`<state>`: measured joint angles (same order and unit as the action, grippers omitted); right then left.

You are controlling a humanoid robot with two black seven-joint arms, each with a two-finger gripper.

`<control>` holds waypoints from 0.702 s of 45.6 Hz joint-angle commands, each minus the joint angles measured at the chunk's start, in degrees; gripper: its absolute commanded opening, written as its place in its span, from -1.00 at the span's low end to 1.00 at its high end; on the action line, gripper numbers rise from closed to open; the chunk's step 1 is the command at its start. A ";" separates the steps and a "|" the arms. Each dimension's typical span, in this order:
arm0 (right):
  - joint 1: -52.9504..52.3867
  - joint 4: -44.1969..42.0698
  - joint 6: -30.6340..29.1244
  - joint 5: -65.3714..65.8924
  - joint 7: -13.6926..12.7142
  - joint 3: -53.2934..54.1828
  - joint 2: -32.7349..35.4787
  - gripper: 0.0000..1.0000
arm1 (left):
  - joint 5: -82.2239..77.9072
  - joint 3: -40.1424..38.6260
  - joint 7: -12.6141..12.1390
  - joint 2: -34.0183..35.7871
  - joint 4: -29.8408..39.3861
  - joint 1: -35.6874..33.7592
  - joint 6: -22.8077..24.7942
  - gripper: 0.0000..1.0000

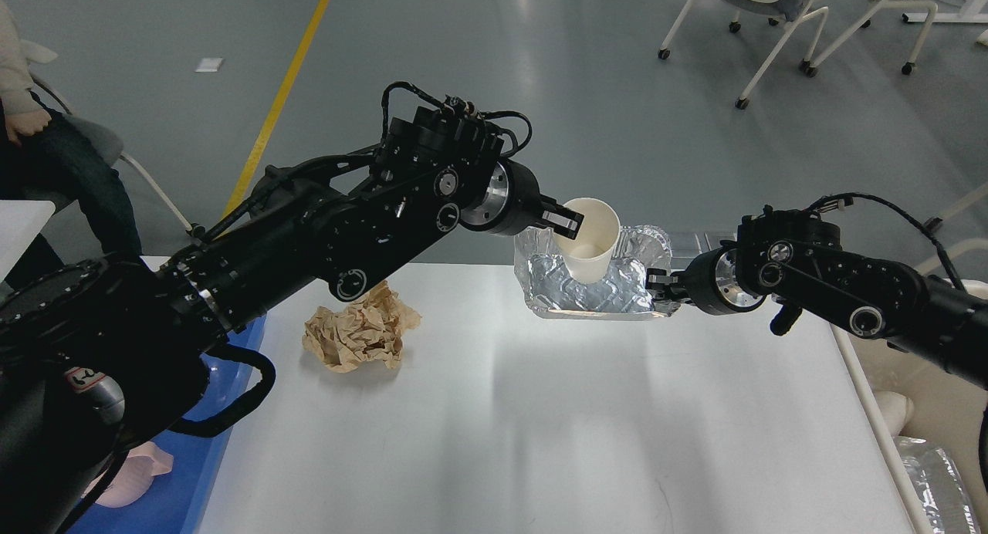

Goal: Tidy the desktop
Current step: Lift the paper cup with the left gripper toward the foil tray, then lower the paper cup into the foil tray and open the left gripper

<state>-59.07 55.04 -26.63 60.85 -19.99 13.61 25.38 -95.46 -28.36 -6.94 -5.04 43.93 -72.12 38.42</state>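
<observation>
The desktop (540, 410) is a large light grey-white tabletop. Above its far edge hangs a crumpled silver foil tray (575, 295). A cream paper cup (594, 245) is held up above the tray. My left gripper (567, 221) reaches in from the left and is shut on the cup's left rim. My right gripper (661, 284) comes in from the right and is shut on the foil tray's right edge. A crumpled ball of brown paper (359, 329) lies on the desktop left of the tray.
A blue plastic tray (231, 410) sits along the desktop's left edge, partly under my left arm. A cream bin (918, 395) stands off the right edge with foil (934, 472) in it. White chairs (772, 9) stand on the floor behind. A person (31, 133) sits at far left.
</observation>
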 commanded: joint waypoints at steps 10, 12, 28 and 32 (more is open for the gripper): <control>0.01 0.68 0.00 0.05 0.04 0.19 0.46 -1.00 | 0.71 0.06 0.00 -3.57 -5.35 2.51 -3.79 -0.80; 0.01 0.68 0.00 -0.03 0.04 0.19 0.46 -1.00 | 0.71 0.06 0.00 -3.75 -5.35 2.60 -3.97 -0.80; 0.01 0.68 0.00 0.05 0.04 0.19 0.37 -1.00 | 2.64 -0.03 0.09 -4.63 -5.61 2.69 -9.76 0.03; 0.10 0.68 0.00 -0.03 0.04 0.19 0.37 -1.00 | 3.35 -0.03 0.00 -4.89 -5.61 2.60 -9.86 0.06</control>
<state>-59.05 55.73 -26.63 60.86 -19.95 13.80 25.76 -93.21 -28.49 -6.90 -9.62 38.34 -69.43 29.11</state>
